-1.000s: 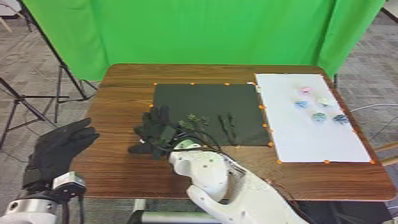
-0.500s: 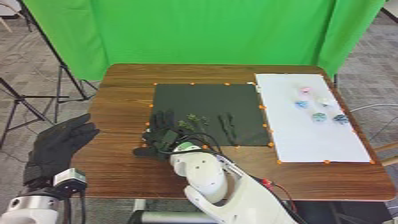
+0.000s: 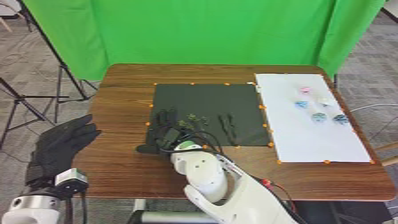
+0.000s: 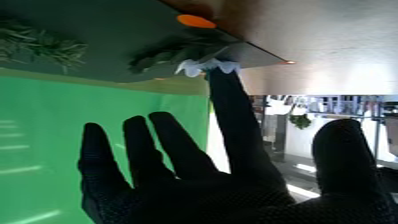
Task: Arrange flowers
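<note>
Head view: my right robot hand (image 3: 168, 136) is left of centre at the worktop's (image 3: 124, 172) dark mat (image 3: 213, 95); flower heads (image 3: 319, 117) lie at right.

Right wrist view: fingers straight, hand open, one tip at a frilly white bloom (image 4: 207, 66). Likely light, easily crushed; I'd pinch beneath its petals.

Mid-frame on the table (image 3: 124, 105), the mat (image 3: 200, 96) bears sprigs (image 3: 193, 119) left of stems (image 3: 231, 124); frame right, flowers (image 3: 319, 117) lie on the sheet (image 3: 311, 145).
</note>
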Controlling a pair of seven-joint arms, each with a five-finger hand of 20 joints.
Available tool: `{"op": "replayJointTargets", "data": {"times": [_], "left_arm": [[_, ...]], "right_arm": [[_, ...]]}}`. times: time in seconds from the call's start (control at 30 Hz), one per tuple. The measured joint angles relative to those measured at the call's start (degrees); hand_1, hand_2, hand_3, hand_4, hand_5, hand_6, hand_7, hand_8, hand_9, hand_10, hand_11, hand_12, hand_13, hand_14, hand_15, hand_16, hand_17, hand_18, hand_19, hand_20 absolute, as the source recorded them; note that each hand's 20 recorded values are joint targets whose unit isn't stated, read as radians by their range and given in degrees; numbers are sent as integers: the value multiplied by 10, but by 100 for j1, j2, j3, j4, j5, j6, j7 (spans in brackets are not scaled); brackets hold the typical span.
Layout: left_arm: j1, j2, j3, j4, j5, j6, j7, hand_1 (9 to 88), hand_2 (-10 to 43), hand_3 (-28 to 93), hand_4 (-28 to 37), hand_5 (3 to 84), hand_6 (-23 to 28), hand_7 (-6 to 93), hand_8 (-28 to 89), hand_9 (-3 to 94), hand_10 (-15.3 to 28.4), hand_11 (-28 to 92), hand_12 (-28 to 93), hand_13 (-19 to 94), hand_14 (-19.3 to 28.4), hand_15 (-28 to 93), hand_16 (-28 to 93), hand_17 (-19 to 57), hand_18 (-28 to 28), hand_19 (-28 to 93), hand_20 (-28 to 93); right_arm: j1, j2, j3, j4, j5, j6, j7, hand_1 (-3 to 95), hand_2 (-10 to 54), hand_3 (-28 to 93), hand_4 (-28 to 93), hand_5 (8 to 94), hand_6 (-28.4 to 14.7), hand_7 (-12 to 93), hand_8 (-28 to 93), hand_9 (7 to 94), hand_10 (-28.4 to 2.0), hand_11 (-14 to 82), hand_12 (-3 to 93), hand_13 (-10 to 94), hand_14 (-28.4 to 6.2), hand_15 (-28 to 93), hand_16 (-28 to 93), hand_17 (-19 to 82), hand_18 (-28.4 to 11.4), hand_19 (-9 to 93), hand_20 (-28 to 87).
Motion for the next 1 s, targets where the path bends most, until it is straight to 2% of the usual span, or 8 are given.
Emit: {"op": "replayJointTargets", "data": {"times": [0.37,0.7,1.0], "left_arm": [[10,0,-21,-4,2,1,-21,286,78,799,-151,509,162,150,-93,428,237,411,85,312,284,643,-153,-100,218,606,115],[76,-81,-153,-24,63,-15,-197,287,80,798,-151,509,162,150,-93,429,238,410,84,313,284,644,-154,-100,218,606,116],[137,-92,-160,-35,70,-19,-207,288,81,798,-151,509,162,150,-93,428,238,410,84,315,284,645,-154,-99,218,608,116]], "right_arm": [[120,124,-88,-14,183,-1,247,-26,285,578,-233,471,-13,123,-126,213,-274,57,207,-63,-284,473,235,-187,-284,449,259],[155,376,-261,-227,626,145,277,-26,273,600,-237,463,-9,136,-131,220,-281,62,204,-56,-284,487,227,-187,-284,459,247],[124,556,-374,-372,676,247,211,-26,274,602,-238,442,-4,142,-135,222,-283,65,203,-53,-284,495,221,-187,-284,469,241]]}}
